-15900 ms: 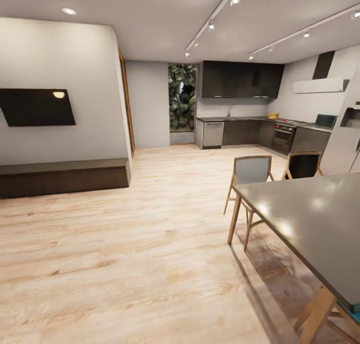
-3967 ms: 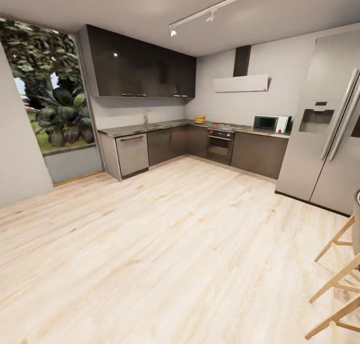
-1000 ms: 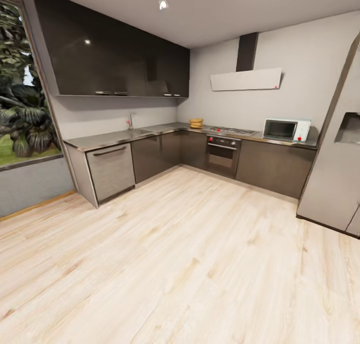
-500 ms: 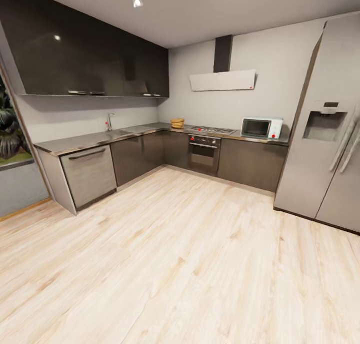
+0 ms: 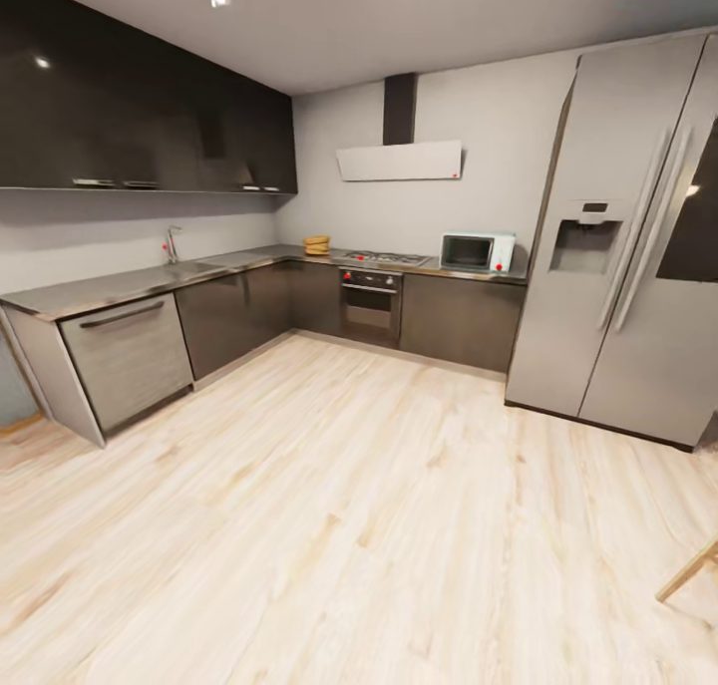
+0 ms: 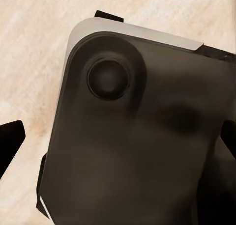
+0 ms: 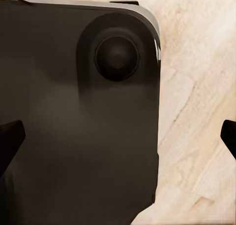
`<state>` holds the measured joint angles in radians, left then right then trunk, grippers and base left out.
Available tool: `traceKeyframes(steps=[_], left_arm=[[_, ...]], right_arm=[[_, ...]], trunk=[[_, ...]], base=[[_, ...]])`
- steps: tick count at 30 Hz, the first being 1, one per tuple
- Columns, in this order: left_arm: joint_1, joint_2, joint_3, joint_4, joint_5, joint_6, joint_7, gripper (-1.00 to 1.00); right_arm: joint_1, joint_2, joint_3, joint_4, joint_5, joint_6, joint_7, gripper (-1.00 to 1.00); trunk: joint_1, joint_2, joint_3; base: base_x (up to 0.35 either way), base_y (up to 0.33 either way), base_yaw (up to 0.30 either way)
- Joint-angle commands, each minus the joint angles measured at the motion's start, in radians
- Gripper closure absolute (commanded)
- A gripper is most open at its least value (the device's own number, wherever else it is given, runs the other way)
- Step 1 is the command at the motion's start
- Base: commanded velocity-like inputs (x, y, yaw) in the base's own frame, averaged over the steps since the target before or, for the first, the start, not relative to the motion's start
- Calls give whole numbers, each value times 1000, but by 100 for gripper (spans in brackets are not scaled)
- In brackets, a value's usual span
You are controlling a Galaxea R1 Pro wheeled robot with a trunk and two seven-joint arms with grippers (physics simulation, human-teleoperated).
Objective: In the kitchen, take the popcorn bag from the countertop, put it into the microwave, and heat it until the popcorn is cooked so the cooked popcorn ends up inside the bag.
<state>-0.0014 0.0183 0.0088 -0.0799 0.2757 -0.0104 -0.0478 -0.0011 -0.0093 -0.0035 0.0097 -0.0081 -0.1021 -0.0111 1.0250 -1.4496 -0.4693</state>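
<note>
Far across the room, the popcorn bag (image 5: 316,245) is a small tan-yellow sack on the corner of the grey L-shaped countertop (image 5: 120,286). The pale mint-blue microwave (image 5: 477,252) stands on the same countertop, right of the hob, its dark door closed. In the left wrist view my left gripper (image 6: 118,146) is open, its dark fingertips (image 6: 11,145) wide apart above my dark base and the wood floor. My right gripper (image 7: 118,139) is likewise open, with its fingertips (image 7: 10,141) at the frame's edges. Neither holds anything.
A tall steel fridge (image 5: 618,266) stands right of the microwave. A built-in black oven (image 5: 371,306) sits under the hob and a dishwasher (image 5: 125,361) at the counter's near left end. Pale wood floor (image 5: 379,506) stretches to the cabinets. A wooden chair leg (image 5: 688,570) pokes in at lower right.
The whole head view has shifted: the camera has turned right. The window has left the picture and more of the fridge shows. Nothing in the kitchen has moved.
</note>
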Motion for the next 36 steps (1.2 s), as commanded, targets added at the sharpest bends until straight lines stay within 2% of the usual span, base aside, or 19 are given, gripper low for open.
traceKeyframes(steps=[1, 24, 36], left_arm=[[0, 0, 1, 0, 7, -1, -4, -100], [0, 0, 2, -1, 7, -2, -5, -100], [0, 3, -2, 3, 8, 0, -6, -100]], right_arm=[[0, 0, 0, 1, -1, -4, -1, -100], [0, 0, 0, 1, 2, -4, -1, -100], [0, 0, 10, 1, 11, -3, -1, -100]], trunk=[[0, 0, -1], [0, 0, -1], [0, 0, -1]], base=[[0, 0, -248], [5, 0, -230], [297, 0, -5]])
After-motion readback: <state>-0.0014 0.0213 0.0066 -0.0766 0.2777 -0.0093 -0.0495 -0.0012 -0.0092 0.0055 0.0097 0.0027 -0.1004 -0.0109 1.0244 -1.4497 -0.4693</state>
